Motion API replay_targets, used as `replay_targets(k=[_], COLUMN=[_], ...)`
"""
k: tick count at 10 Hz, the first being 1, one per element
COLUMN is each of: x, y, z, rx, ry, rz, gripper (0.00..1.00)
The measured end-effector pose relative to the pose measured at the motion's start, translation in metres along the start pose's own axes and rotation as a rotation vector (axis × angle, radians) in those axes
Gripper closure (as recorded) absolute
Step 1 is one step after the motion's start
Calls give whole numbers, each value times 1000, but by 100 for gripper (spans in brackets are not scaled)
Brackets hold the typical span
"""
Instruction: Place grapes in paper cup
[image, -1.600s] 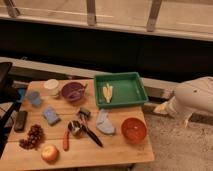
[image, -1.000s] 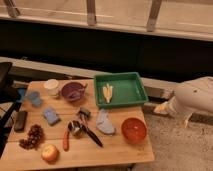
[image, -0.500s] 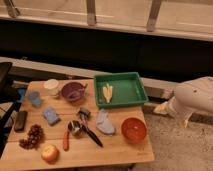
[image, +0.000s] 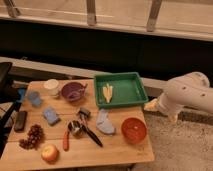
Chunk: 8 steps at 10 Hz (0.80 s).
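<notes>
The grapes (image: 33, 136), a dark reddish-purple bunch, lie at the front left of the wooden table (image: 115, 147). The paper cup (image: 51, 86), short and cream-white, stands upright at the back left, next to a purple bowl (image: 74, 91). My white arm (image: 187, 96) hangs to the right of the table, beyond its edge. My gripper (image: 151, 105) is at the arm's low left end, near the table's right edge, far from both the grapes and the cup. It holds nothing that I can see.
A green tray (image: 129, 94) with a yellow item stands at the back right, an orange bowl (image: 133, 130) in front of it. An apple (image: 49, 152), a blue cup (image: 34, 98), a blue sponge (image: 50, 115), a black block (image: 20, 120), a metal cup (image: 76, 128), utensils and a grey cloth (image: 105, 122) fill the middle.
</notes>
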<state>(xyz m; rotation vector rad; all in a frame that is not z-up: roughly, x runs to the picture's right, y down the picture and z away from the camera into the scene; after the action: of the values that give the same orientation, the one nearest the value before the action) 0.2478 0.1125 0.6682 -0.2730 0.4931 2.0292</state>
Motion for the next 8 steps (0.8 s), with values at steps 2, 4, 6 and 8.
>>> replay_targets(k=[2, 4, 6, 8], x=[12, 29, 56, 73], y=[51, 100, 151, 176], z=[-2, -3, -5, -10], rx=[-28, -52, -86, -108], ry=[5, 13, 31, 45], rz=[-82, -180, -293, -341], gripper=[20, 20, 20, 20])
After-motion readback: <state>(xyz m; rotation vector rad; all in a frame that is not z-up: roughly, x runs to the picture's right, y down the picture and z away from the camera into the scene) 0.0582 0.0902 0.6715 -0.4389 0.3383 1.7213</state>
